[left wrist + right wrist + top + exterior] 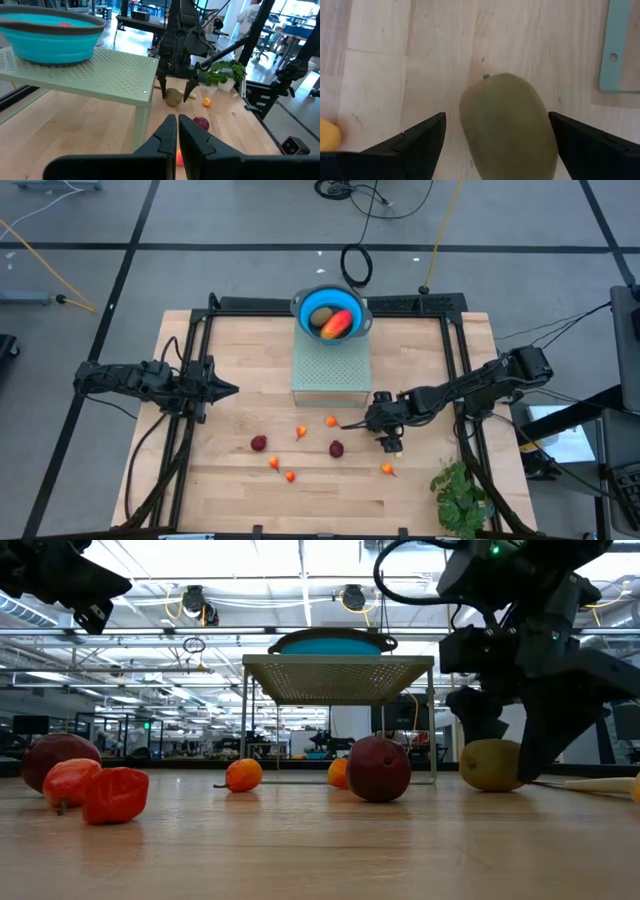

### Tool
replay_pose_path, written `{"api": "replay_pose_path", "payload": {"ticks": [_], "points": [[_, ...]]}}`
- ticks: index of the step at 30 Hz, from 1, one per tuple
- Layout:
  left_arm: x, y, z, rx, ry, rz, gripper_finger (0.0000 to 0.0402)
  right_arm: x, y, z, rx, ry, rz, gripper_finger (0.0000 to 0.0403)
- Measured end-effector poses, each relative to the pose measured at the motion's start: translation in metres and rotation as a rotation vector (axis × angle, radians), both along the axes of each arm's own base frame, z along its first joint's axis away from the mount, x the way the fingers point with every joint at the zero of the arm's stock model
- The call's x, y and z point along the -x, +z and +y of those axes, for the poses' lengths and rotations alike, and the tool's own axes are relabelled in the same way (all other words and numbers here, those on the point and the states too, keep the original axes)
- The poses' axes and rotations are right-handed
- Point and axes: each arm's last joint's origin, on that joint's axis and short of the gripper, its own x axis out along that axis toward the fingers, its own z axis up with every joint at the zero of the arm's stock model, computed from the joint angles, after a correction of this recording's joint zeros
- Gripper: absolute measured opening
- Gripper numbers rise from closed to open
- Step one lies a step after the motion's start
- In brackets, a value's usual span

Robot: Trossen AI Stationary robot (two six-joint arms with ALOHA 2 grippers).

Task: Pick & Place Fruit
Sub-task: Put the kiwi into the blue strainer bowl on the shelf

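A brown-green kiwi [507,125] lies on the wooden table beside the pale green stand [330,370]. My right gripper [496,120] is tipped down over it, open, with one finger on each side and a gap to both. Seen from the low view, the kiwi [490,765] rests on the boards between the dark fingers. A blue bowl [305,308] on the stand holds a mango [338,326] and another kiwi [321,316]. My left gripper [232,390] waits shut and level above the table's left side, holding nothing.
Two dark-red balls [259,443] [337,448] and several tiny orange fruits [301,432] lie scattered on the table's near half. A green leafy bunch [460,495] sits at the near right corner. A pale knife handle [600,783] lies right of the kiwi.
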Motion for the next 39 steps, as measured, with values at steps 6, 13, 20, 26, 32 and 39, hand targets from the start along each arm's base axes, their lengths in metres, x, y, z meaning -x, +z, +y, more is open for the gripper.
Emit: {"api": "replay_pose_path", "payload": {"ticks": [6, 13, 20, 26, 32, 39], "points": [[0.000, 0.000, 0.000, 0.000, 0.000, 0.000, 0.0017, 0.000, 0.000, 0.000, 0.008, 0.020, -0.005, 0.0339], [0.000, 0.000, 0.000, 0.000, 0.000, 0.000, 0.0017, 0.000, 0.000, 0.000, 0.006, 0.014, -0.004, 0.0305], [0.000, 0.000, 0.000, -0.001, 0.000, 0.000, 0.0017, 0.000, 0.001, 0.000, 0.005, 0.014, -0.006, 0.0256], [0.000, 0.000, 0.000, -0.002, -0.001, 0.000, 0.0017, -0.001, 0.001, 0.000, 0.004, 0.014, -0.010, 0.0222], [0.000, 0.000, 0.000, -0.002, 0.000, 0.000, 0.0017, -0.002, 0.012, 0.000, -0.004, 0.014, -0.046, 0.0226], [0.000, 0.000, 0.000, -0.007, -0.001, 0.000, 0.0017, -0.011, 0.054, 0.003, -0.026, 0.017, -0.143, 0.0223]]}}
